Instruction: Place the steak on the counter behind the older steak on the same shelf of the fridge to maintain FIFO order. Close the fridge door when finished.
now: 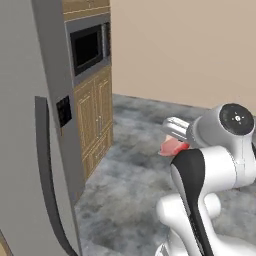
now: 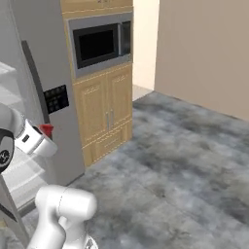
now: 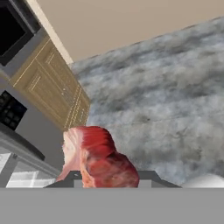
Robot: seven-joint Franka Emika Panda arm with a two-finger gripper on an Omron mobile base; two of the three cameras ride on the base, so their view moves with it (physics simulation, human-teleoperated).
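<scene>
1. The gripper [image 3: 107,183] is clamped narrow on the steak [image 3: 98,157]; in the hand view the meat sits right at the fingertips, red with a pale pink, whitish-edged side turned towards the fridge.
2. From the left base view the steak [image 1: 172,146] pokes out as a pink-red lump just past the end of the hand, held up in the air over the floor. In the right base view a small red bit of it [image 2: 46,129] shows at the tip of the hand.
3. Straight beneath the gripper is the grey mottled floor [image 3: 166,96], well below the held meat.
4. Just beside the gripper, on the side the pale edge of the steak faces, stands the fridge [image 2: 48,58], tall and grey, with a dark control panel [image 2: 56,98] on its front.
5. The fridge door [image 1: 25,150] stands near the arm, its long dark bar handle [image 1: 47,170] running down it. In the right base view pale shelves [image 2: 9,73] show inside the fridge, beyond the hand; I cannot make out what lies on them.
6. Farther past the fridge are tan wooden cabinets [image 2: 104,107] with a built-in dark-fronted microwave [image 2: 99,43] above them.
7. Farthest off is a plain beige wall [image 1: 190,45], well apart from the gripper.
</scene>
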